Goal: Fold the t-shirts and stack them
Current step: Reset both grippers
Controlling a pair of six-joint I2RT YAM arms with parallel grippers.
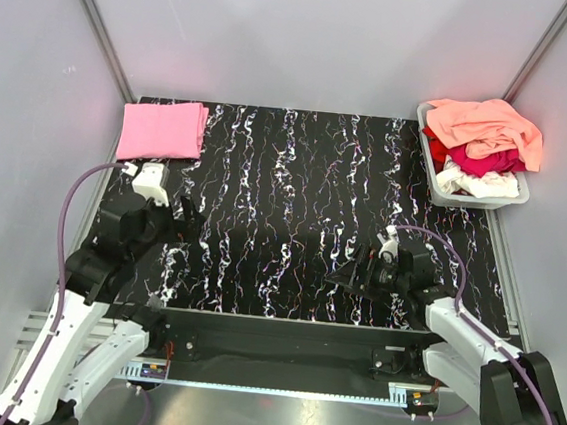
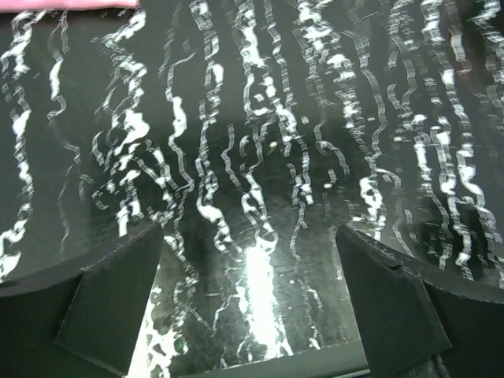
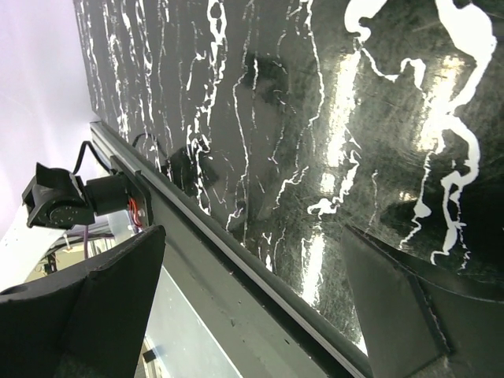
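— T-shirts (image 1: pixel 483 141), seen from above: where do they lie?

— One pink t-shirt (image 1: pixel 162 130) lies flat as a neat rectangle at ten o'clock on the black, white-veined surface (image 1: pixel 297 174), in its far left corner. The others are heaped in a grey tub (image 1: pixel 435 183) at two o'clock. A peach-orange t-shirt (image 1: pixel 488 124) is on top, a crimson t-shirt (image 1: pixel 484 160) lies under it, and a white t-shirt (image 1: pixel 477 181) sits at the near side.

— And the arms?

— The left pincer (image 1: pixel 186 207) sits at eight o'clock, near the pink t-shirt but apart from it. The right pincer (image 1: pixel 348 277) is at five o'clock, well apart from the tub, pointing toward nine.

— The left wrist view?

— Its two dark fingers (image 2: pixel 110 303) stand wide apart, with only glossy surface showing between them — the pincer is spread and grips nothing. A sliver of pink cloth shows at eleven o'clock, on the top edge.

— The right wrist view?

— Its fingers (image 3: pixel 94 315) are likewise spread wide and grip nothing. The surface tilts across the frame, and its metal rail (image 3: pixel 236 268) runs from ten o'clock down to five. A black motor block (image 3: pixel 63 197) sits beyond the rail at nine.
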